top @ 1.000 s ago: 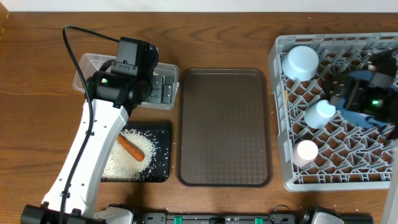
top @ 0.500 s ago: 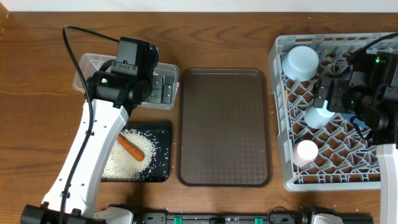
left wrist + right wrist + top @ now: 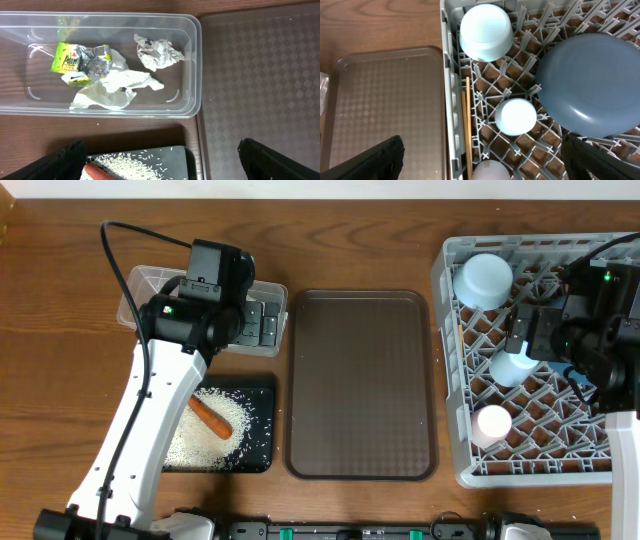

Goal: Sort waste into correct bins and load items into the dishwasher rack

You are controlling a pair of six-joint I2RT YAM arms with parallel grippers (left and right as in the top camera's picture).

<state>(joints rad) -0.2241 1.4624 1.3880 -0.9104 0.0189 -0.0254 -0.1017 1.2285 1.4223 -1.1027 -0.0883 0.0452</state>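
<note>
Inside the rack (image 3: 447, 380) sit the bowl (image 3: 485, 31), blue cup (image 3: 516, 116), pink cup (image 3: 492, 423) and plate (image 3: 592, 82), with the chopsticks (image 3: 467, 125) lying along its left wall. The tub (image 3: 195, 65) holds the wrapper (image 3: 75, 62), foil (image 3: 157, 52) and tissue (image 3: 115, 85). The black tray (image 3: 262, 455) beside it holds the rice (image 3: 205, 430) and carrot (image 3: 211, 418). The left gripper (image 3: 162, 167) hangs over the tub with jaws spread wide and nothing between them. The right gripper (image 3: 485, 160) is equally wide and empty above the rack. Sorting and loading both look finished, and no loose item shows on the table.
</note>
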